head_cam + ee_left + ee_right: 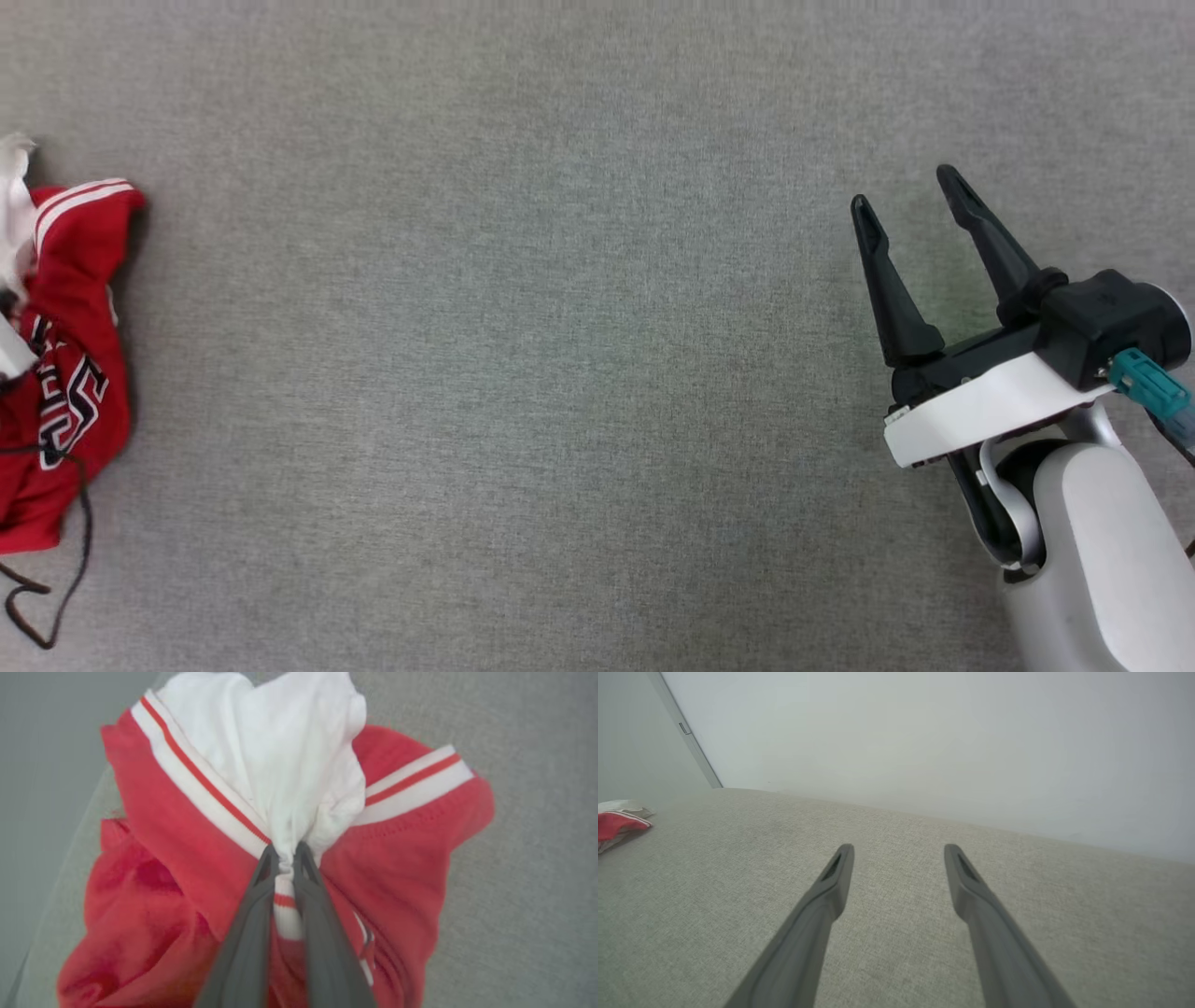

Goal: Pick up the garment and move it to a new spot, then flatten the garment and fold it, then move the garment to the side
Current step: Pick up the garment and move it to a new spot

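Crumpled bright red soft jersey shirt (70, 373), with a white panel, red-and-white striped trim and black-and-white block lettering, lies bunched at the far left of the grey woven surface (560, 373). The left gripper (286, 853) is pinched tight on its white fabric and striped trim. The right gripper (904, 187) is spread wide and empty, well apart from it.

Showing on the right pincer (904, 187) two long matte-black fingers (892, 289), tapering to rounded tips, with a narrow slot (831, 868) recessed near each end. Seating both in a blocky black housing (1106, 317) over a curved white plate (990, 406). Carrying a teal connector (1146, 381) at the housing's side, trailing a bluish cable (1178, 425). Continuing into a smooth pale-grey forearm (1092, 560), with a silvery loop (1013, 532) at the wrist. Presenting on the left pincer (287, 851) the same slim dark-grey fingers.
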{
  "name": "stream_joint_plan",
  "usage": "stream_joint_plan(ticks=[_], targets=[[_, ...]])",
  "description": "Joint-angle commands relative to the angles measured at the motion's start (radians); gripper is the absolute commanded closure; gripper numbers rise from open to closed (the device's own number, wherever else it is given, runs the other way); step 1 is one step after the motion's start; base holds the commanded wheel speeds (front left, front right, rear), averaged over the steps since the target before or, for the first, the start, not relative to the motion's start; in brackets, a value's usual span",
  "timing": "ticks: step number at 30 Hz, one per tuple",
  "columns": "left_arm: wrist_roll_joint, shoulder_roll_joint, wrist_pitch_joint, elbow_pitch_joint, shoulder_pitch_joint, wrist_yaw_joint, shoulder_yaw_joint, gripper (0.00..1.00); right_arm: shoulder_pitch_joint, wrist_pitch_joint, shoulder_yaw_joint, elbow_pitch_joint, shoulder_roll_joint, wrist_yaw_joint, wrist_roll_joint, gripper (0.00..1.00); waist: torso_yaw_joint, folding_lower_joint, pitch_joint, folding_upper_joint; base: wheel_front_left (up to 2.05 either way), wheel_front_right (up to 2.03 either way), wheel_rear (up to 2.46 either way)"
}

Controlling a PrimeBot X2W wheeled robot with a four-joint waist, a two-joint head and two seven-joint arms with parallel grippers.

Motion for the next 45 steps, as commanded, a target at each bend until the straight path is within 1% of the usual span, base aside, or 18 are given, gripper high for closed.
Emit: stream_joint_plan(ticks=[1,6,8,9,11,16,19,22,27,33,37,40,42,45], targets=[[0.028,0.019,-0.050,-0.021,-0.005,0.011,-0.007,1.00,0.013,-0.001,-0.005,0.004,0.007,0.000,0.006,0.00,0.005,-0.0001,-0.036,0.0000,0.00,0.00,0.00],[0.095,0.027,-0.235,-0.054,-0.060,0.042,-0.020,1.00,0.046,0.000,-0.025,-0.003,0.021,0.000,0.004,0.00,0.015,-0.0001,-0.109,0.0000,0.00,0.00,0.00],[0.117,0.026,-0.301,-0.056,-0.076,0.043,-0.033,1.00,0.059,0.002,-0.034,-0.011,0.027,0.000,0.005,0.00,0.017,-0.0001,-0.142,0.0000,0.00,0.00,0.00],[0.117,0.026,-0.301,-0.056,-0.076,0.043,-0.033,1.00,0.059,0.002,-0.034,-0.011,0.027,0.000,0.005,0.00,0.017,-0.0001,-0.142,0.0000,0.00,0.00,0.00],[0.147,0.034,-0.368,-0.060,-0.101,0.046,-0.051,1.00,0.080,0.006,-0.042,-0.017,0.036,0.000,0.009,0.00,0.015,-0.0001,-0.174,0.0000,0.00,0.00,0.00],[0.207,0.018,-0.538,-0.079,-0.155,0.049,-0.095,1.00,0.125,0.017,-0.075,-0.034,0.053,0.000,0.002,0.00,0.000,-0.0001,-0.250,0.0000,0.00,0.00,0.00],[0.231,-0.010,-0.629,-0.093,-0.179,0.051,-0.124,1.00,0.159,0.027,-0.094,-0.043,0.063,0.000,0.002,0.00,-0.017,-0.0001,-0.293,0.0000,0.00,0.00,0.00],[0.236,-0.052,-0.690,-0.103,-0.186,0.052,-0.150,1.00,0.189,0.037,-0.116,-0.055,0.068,0.000,-0.002,0.00,-0.041,-0.0001,-0.330,0.0000,0.00,0.00,0.00],[0.242,-0.140,-0.745,-0.139,-0.151,0.044,-0.211,1.00,0.232,0.058,-0.144,-0.075,0.078,0.000,-0.008,0.00,-0.097,-0.0001,-0.372,0.0000,0.00,0.00,0.00],[0.225,-0.301,-0.772,-0.194,-0.088,0.014,-0.320,1.00,0.275,0.085,-0.174,-0.101,0.083,0.000,0.002,0.00,-0.167,-0.0001,-0.382,0.0000,0.00,0.00,0.00],[0.216,-0.399,-0.791,-0.216,-0.030,-0.012,-0.404,1.00,0.289,0.094,-0.171,-0.112,0.084,0.000,0.010,0.00,-0.218,-0.0001,-0.371,0.0000,0.00,0.00,0.00],[0.205,-0.448,-0.802,-0.213,0.038,-0.028,-0.470,1.00,0.290,0.098,-0.164,-0.115,0.084,0.000,0.016,0.00,-0.253,-0.0001,-0.352,0.0000,0.00,0.00,0.00],[0.195,-0.466,-0.798,-0.209,0.086,-0.034,-0.516,1.00,0.288,0.095,-0.161,-0.116,0.084,0.000,0.026,0.00,-0.271,-0.0001,-0.334,0.0000,0.00,0.00,0.00],[0.180,-0.478,-0.793,-0.197,0.171,-0.027,-0.574,1.00,0.276,0.087,-0.151,-0.109,0.084,0.000,0.034,0.00,-0.294,-0.0001,-0.309,0.0000,0.00,0.00,0.00]])
